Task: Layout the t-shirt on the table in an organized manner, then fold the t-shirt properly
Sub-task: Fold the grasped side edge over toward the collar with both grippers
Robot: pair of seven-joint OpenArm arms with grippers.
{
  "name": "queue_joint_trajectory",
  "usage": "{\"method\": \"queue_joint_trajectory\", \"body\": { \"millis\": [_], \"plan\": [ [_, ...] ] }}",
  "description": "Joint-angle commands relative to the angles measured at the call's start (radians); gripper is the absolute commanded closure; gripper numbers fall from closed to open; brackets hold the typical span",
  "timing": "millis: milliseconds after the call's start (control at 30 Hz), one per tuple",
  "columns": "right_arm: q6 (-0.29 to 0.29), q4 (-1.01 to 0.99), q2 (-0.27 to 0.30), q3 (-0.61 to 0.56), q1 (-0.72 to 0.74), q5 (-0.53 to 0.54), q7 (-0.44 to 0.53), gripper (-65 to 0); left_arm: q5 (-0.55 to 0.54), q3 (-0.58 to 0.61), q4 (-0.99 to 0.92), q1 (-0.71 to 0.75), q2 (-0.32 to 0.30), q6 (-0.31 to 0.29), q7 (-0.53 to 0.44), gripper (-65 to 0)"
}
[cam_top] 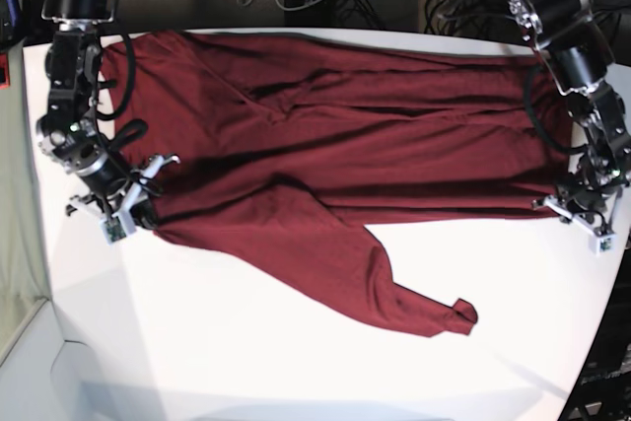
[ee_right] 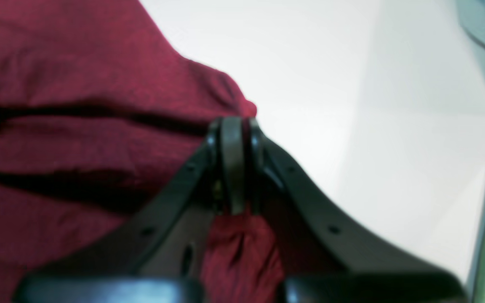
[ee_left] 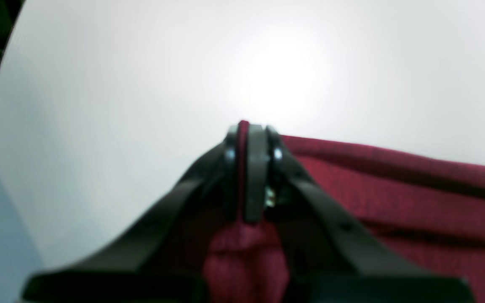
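Nearest the front edge of the table [cam_top: 296, 362], a loose tongue of the t-shirt [cam_top: 345, 155] trails out to a curled tip. Behind that tongue the maroon cloth runs across the table in long wrinkled bands, from one arm to the other. At the cloth's one end the right gripper [ee_right: 236, 126] is pinched tight on its edge, a fold bunched between the jaws. At the opposite end the left gripper [ee_left: 251, 132] is likewise clamped closed on the hem. Farther back the shirt reaches the table's rear edge.
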Motion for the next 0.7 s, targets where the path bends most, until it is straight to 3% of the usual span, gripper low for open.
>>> {"method": "queue_joint_trajectory", "body": {
  "millis": [0, 100, 233, 500, 667],
  "plan": [
    [0.001, 0.022, 0.016, 0.006, 0.019, 0.011, 0.026, 0.0, -0.008, -0.002, 0.022, -0.024, -0.034, -0.035, -0.006, -0.2],
    [0.001, 0.022, 0.014, 0.017, 0.018, 0.011, 0.029, 0.0, -0.008, -0.002, 0.051, -0.026, -0.046, -0.127, 0.043, -0.2],
    [0.016, 0.022, 0.011, 0.049, 0.018, 0.011, 0.029, 0.0, -0.006, -0.004, 0.125, -0.023, -0.046, -0.187, 0.077, -0.2],
    [0.033, 0.022, 0.011, 0.049, 0.015, 0.011, 0.029, 0.0, -0.006, -0.009, 0.193, -0.005, -0.048, -0.196, 0.090, -0.2],
    [0.033, 0.022, 0.011, 0.049, -0.004, 0.011, 0.031, 0.0, -0.006, -0.153, 0.189, -0.005, -0.040, -0.198, 0.090, -0.2]
  ]
}}
